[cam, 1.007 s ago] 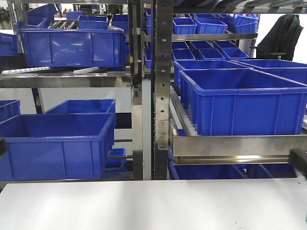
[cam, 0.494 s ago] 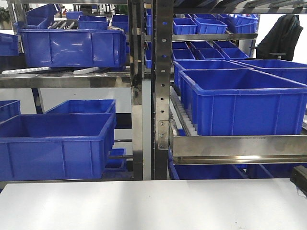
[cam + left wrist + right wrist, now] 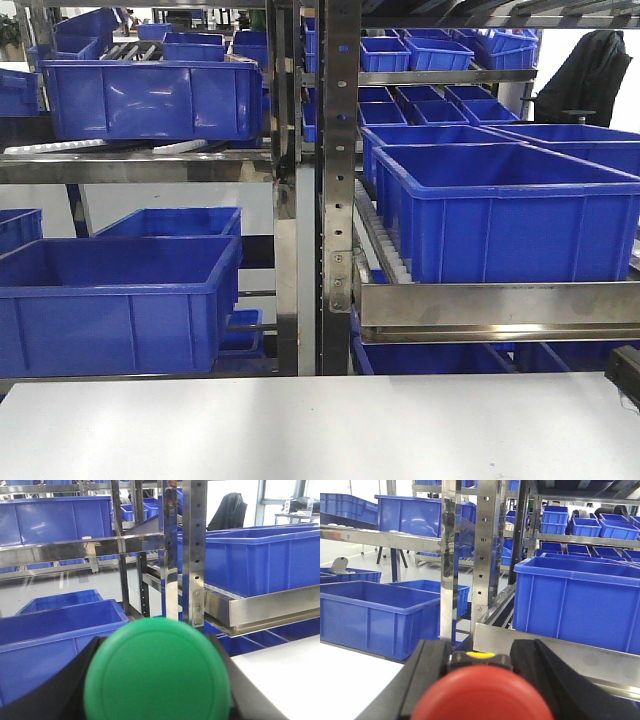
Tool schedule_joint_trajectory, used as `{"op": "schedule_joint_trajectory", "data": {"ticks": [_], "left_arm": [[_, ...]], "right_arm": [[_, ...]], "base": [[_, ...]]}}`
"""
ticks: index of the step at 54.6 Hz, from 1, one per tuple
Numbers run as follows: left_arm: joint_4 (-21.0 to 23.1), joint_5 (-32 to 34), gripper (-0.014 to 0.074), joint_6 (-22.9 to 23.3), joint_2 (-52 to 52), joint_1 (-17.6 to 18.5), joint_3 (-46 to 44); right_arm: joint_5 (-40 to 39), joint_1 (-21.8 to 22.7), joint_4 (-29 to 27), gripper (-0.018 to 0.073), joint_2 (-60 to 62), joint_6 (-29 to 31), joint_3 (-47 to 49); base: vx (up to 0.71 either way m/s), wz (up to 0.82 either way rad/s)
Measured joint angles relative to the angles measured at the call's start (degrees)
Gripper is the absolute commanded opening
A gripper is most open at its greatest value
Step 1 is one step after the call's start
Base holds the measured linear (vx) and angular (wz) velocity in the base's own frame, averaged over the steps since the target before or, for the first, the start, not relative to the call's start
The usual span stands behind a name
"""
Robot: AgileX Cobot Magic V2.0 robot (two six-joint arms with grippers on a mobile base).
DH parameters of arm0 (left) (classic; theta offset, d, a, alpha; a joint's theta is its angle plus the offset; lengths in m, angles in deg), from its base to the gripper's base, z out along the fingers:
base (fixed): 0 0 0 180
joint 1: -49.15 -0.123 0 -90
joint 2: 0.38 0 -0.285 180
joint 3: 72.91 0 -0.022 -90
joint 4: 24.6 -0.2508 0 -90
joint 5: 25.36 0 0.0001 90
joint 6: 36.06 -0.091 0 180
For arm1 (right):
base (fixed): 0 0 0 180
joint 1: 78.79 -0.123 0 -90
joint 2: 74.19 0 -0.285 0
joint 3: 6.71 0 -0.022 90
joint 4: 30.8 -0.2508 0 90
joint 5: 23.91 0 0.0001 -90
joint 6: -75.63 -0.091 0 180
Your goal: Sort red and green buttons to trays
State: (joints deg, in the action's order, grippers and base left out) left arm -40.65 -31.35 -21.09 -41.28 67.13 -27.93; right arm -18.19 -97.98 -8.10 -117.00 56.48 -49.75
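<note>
A white table (image 3: 320,430) fills the foreground. Behind it stands a steel rack (image 3: 338,180) with perforated uprights and shelves of deep blue crates. A large crate (image 3: 120,300) sits low on the left, and another (image 3: 150,98) is on the shelf above it. On the right, a big crate (image 3: 500,215) rests on a sloping roller track (image 3: 378,235) behind a steel rail (image 3: 490,305). Smaller crates (image 3: 420,50) line the upper shelves. A dark garment (image 3: 590,75) hangs at the far upper right.

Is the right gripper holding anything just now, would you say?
Yes: the right gripper is shut on a red button, seated between its two black fingers.
</note>
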Motion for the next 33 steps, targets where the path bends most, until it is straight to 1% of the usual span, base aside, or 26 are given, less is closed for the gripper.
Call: {"op": "schedule_joint_trajectory", "data": {"ticks": [33], "left_arm": [[0.05, 0.05, 0.0000, 0.01, 0.00, 0.00, 0.00]], "right_arm": [[0.00, 0.00, 0.00, -0.0009, 0.00, 0.00, 0.00]], "base": [[0.00, 0.00]]}}
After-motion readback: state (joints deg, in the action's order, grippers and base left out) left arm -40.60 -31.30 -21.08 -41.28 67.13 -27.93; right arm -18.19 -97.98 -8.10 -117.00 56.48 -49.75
